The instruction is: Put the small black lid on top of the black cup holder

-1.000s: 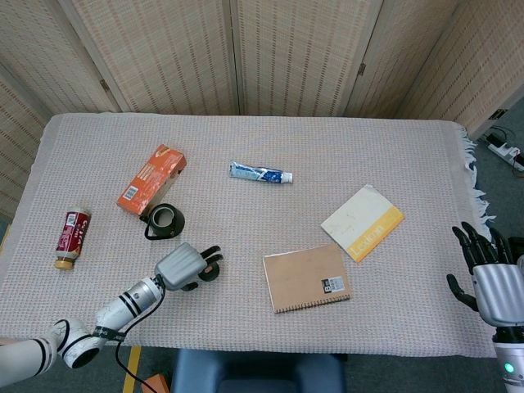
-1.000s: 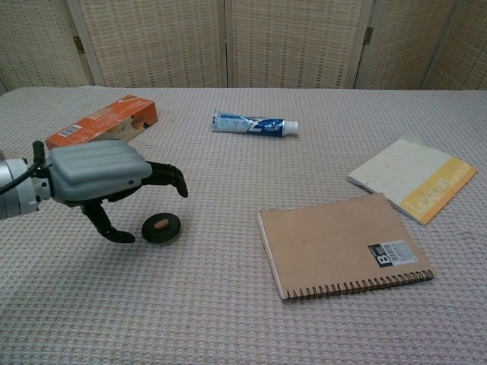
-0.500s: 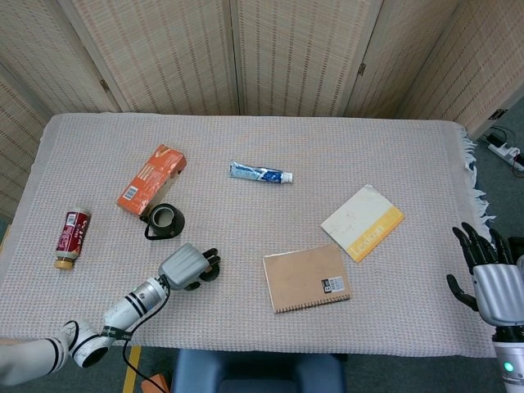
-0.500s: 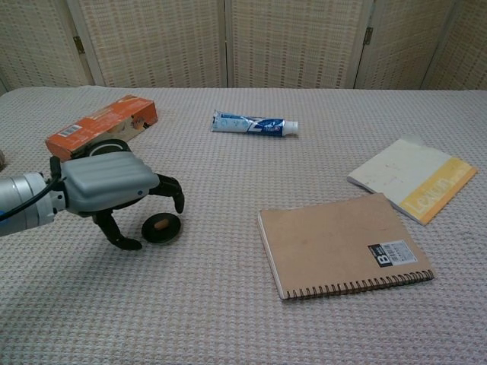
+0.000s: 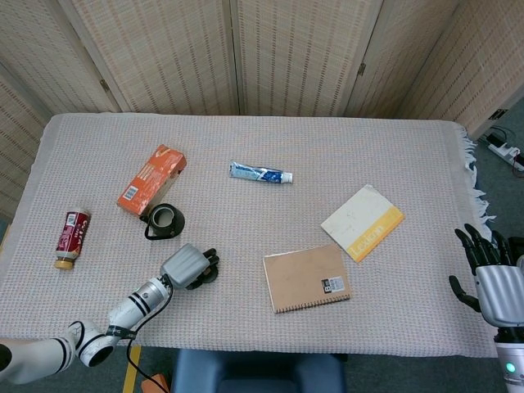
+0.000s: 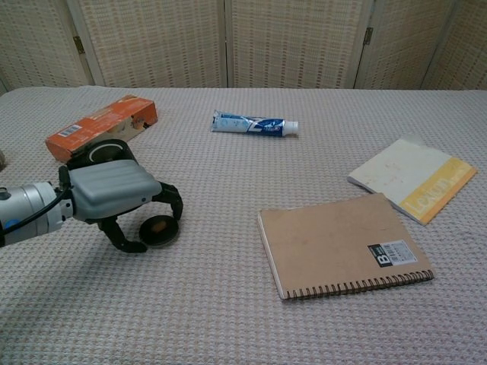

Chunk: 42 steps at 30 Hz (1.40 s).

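The small black lid (image 6: 158,230) lies on the cloth near the front left, also seen as the lid (image 5: 210,273) in the head view. My left hand (image 6: 114,194) is curled over it, with the thumb at its near left edge and a finger (image 6: 176,207) against its right edge, so the lid is pinched between them while resting on the table. The black cup holder (image 5: 164,219) stands upright just behind the left hand (image 5: 187,266), next to the orange box; in the chest view the cup holder (image 6: 101,151) is partly hidden by the hand. My right hand (image 5: 494,282) hangs past the table's right edge, fingers spread, holding nothing.
An orange box (image 5: 151,179) lies behind the cup holder, and a brown bottle (image 5: 71,238) lies at the far left. A toothpaste tube (image 5: 260,173) is at mid-table. A brown spiral notebook (image 5: 307,277) and a white-and-yellow booklet (image 5: 362,222) lie to the right.
My left hand has dropped lower and shifted right over the lid, and its fingers have closed in around the lid's edges. The right hand has barely moved.
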### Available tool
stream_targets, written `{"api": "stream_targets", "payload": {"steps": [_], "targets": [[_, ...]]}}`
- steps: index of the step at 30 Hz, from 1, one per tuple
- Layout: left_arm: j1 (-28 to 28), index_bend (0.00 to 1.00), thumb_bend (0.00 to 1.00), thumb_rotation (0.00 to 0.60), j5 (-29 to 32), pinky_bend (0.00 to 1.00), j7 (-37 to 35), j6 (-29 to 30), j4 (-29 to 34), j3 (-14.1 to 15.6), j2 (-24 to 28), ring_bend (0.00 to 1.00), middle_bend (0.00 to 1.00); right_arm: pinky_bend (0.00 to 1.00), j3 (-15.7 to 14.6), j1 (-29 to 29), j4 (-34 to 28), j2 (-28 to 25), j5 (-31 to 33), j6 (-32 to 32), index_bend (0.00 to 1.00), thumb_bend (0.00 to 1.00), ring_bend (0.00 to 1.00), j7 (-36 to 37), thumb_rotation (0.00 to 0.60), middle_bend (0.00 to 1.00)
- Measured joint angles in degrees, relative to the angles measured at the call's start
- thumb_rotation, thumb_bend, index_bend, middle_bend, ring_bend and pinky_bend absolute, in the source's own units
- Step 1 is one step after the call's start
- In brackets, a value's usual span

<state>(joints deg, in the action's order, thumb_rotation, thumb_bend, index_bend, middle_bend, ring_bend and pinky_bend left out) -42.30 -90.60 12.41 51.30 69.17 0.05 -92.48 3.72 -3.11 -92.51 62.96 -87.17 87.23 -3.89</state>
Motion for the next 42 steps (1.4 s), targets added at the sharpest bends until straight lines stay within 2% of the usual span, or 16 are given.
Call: {"api": "stream_targets", "payload": {"steps": [16, 25, 33, 42], "targets": [[-0.13, 0.49, 0.23, 0.600, -1.64, 0.83, -4.59, 3.25, -2.69, 1.08, -1.27, 0.82, 0.44, 0.00, 0.17, -0.16, 0.70, 0.38, 0.34, -0.36, 0.08, 0.37, 0.17, 0.54, 0.600, 0.09], [0.66, 0.52, 0.22, 0.600, -1.02, 0.83, -6.04, 6.02, -0.07, 0.32, 1.40, 0.83, 0.47, 0.00, 0.22, -0.27, 0.98, 0.49, 0.31, -0.46, 0.08, 0.37, 0.17, 0.77, 0.600, 0.09], [0.97, 0.51, 0.23, 0.600, 2.67, 0.83, -6.97, 7.86, 4.94, -3.67, 7.56, 0.83, 0.47, 0.00, 0.17, -0.12, 0.76, 0.41, -0.05, 0.02, 0.09, 0.37, 0.17, 0.67, 0.600, 0.09], [-0.41, 0.51, 0.22, 0.600, 11.64, 0.83, -8.29, 3.39, 5.01, -8.60, 10.61, 0.83, 0.47, 0.00, -0.12, 0.49, 0.79, 0.47, 0.02, 0.56, 0.09, 0.37, 0.17, 0.76, 0.600, 0.09]]}}
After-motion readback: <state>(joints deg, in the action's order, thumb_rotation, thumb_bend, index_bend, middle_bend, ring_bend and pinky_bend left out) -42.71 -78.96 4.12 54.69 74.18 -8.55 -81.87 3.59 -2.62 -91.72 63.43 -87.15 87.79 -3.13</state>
